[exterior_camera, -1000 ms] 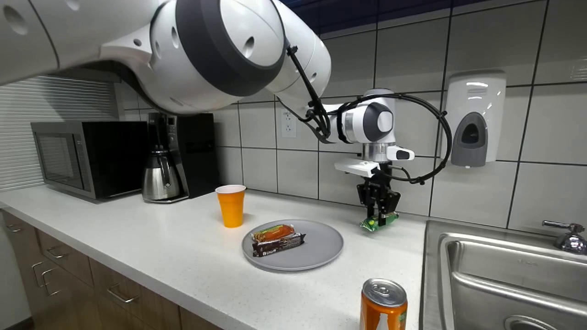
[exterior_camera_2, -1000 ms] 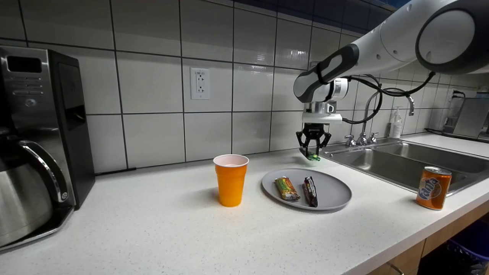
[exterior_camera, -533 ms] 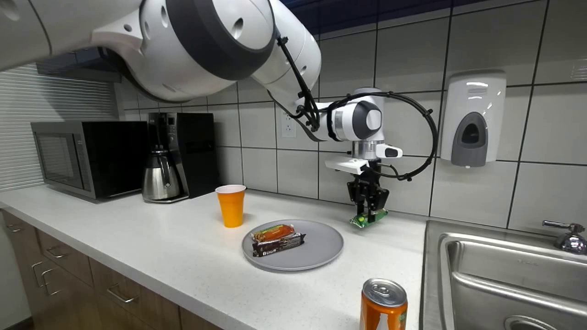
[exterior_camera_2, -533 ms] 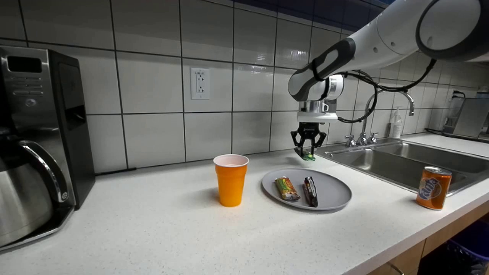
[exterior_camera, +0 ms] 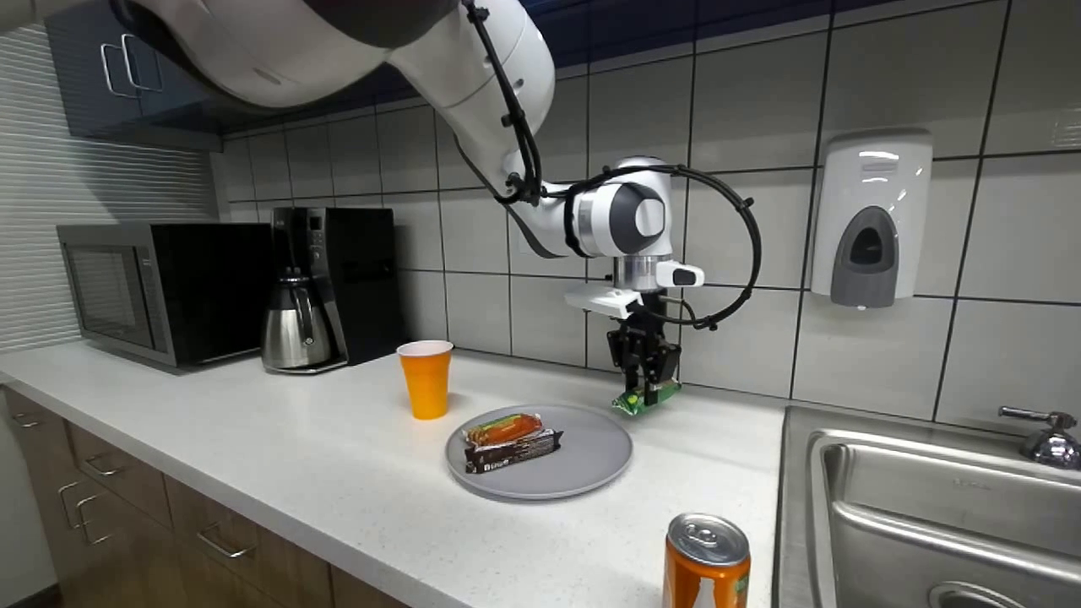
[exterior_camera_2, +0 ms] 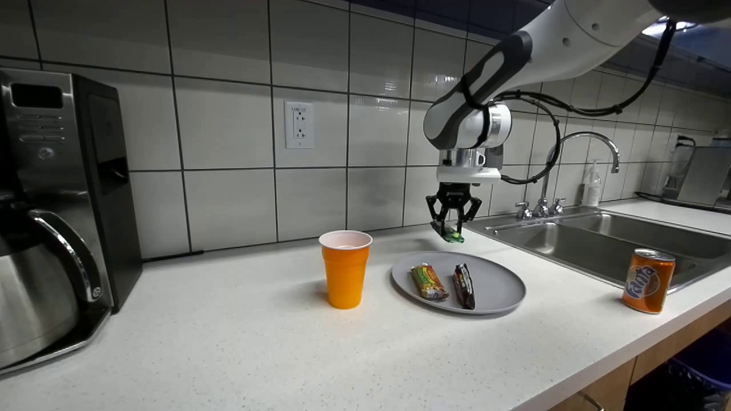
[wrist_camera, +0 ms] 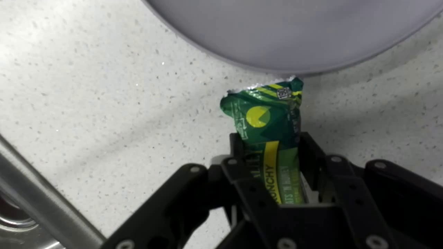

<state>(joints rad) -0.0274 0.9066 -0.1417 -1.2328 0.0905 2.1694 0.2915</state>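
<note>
- Nearest me, an orange soda can (exterior_camera: 708,561) stood upright on the pale counter (exterior_camera: 338,460), just beside the steel sink (exterior_camera: 794,523).
- Farther in lay a grey plate (exterior_camera: 589,464), with a brown wrapped bar (exterior_camera: 511,453) and an orange wrapped bar (exterior_camera: 505,429) side by side on it.
- Past the plate, toward the tiled wall (exterior_camera: 752,101), the gripper (exterior_camera_2: 451,229) pointed straight down. Its fingers (wrist_camera: 237,147) were clamped on a green wrapped bar (wrist_camera: 268,131), one against each long edge, parted only by the bar's width.
- That green wrapped bar seemed to hang low over the counter. Its long axis ran out between the fingers toward the plate; in the wrist view one crimped end pointed at the rim, close by it, though I couldn't tell whether they touched.
- An orange cup (exterior_camera: 426,382) stood upright near the plate, on the side away from the sink.
- At the back, a soap dispenser (exterior_camera: 874,219) hung on the tiled wall, and down the counter a coffee maker (exterior_camera: 363,287) stood beside a microwave (exterior_camera: 169,291).
</note>
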